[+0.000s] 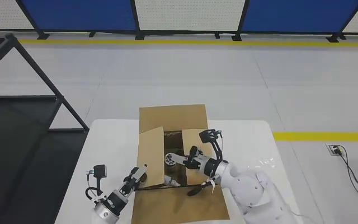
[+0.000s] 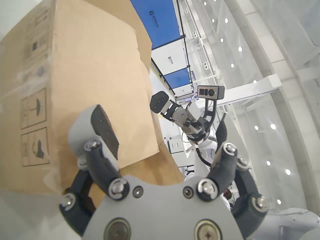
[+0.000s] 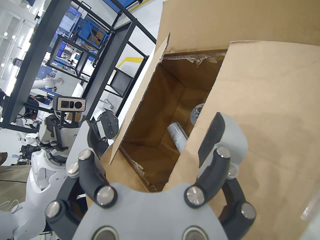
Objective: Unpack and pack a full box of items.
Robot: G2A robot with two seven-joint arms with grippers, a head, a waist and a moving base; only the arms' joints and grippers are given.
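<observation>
Open cardboard box [image 3: 262, 88] holds white cylinder [image 3: 177, 136] and grey disc [image 3: 197, 112], ahead of right gripper [image 3: 163, 126] | its fingers wide apart, empty | left gripper [image 2: 160, 123] likewise, beside box wall

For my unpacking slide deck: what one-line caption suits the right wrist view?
Right claw, open, faces into the opened cardboard box, where a white cylinder lies at the bottom.
</observation>
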